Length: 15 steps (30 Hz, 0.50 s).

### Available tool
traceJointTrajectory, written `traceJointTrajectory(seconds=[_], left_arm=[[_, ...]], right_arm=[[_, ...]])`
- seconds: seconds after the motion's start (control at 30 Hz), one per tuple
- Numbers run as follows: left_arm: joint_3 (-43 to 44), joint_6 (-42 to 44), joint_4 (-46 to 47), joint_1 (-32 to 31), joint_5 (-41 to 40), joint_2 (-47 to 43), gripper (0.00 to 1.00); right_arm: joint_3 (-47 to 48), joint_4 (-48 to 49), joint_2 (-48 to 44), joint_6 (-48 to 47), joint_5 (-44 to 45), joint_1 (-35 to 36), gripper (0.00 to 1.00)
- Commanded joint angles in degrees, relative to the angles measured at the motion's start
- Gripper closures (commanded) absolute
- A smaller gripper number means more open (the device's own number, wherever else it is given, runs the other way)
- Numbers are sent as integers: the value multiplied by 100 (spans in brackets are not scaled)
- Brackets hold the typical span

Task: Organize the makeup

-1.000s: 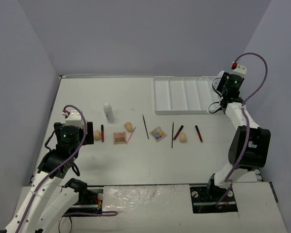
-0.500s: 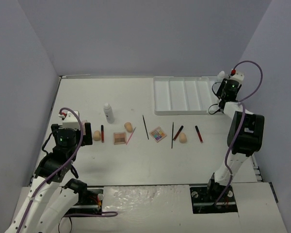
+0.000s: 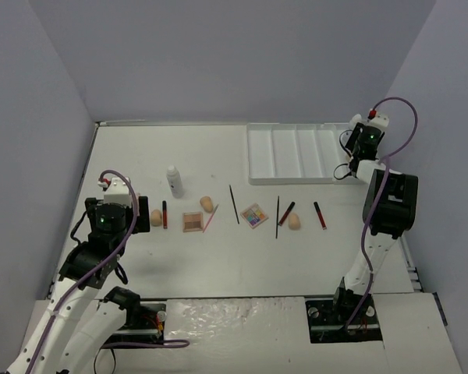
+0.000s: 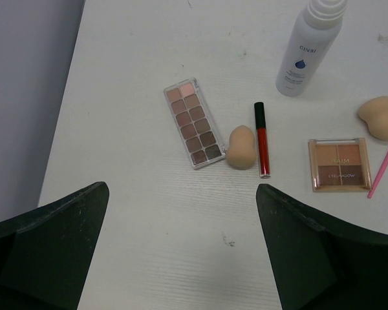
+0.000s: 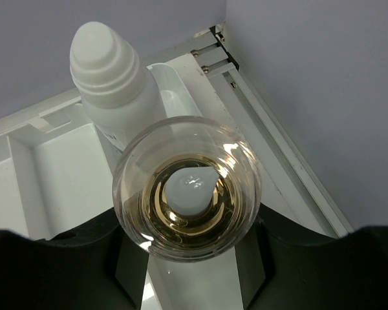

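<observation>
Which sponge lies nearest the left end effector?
The leftmost sponge, the only one lying between the long palette and the red lip tube.

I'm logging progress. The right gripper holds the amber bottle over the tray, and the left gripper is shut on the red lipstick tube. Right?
The left gripper is open and empty; the left wrist view shows the red lipstick tube lying on the table. The right gripper does hold the amber bottle over the tray.
</observation>
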Motion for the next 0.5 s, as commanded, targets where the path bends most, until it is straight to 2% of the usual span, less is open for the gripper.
traceJointTrajectory(seconds=[0.0,0.23,0.43,0.47], left_arm=[[237,-41,344,13,-134,119,3],[246,-46,325,13,-136,169,3],[264,-37,305,13,-139,181,3],[264,-37,305,13,-139,181,3]], right_arm=[[459,732,-82,-32,-71,-34,100],[668,492,67,-107,-192,-21,98],[662,288,50,-150,-259,-21,67],[677,253,40,-161,-279,-21,59]])
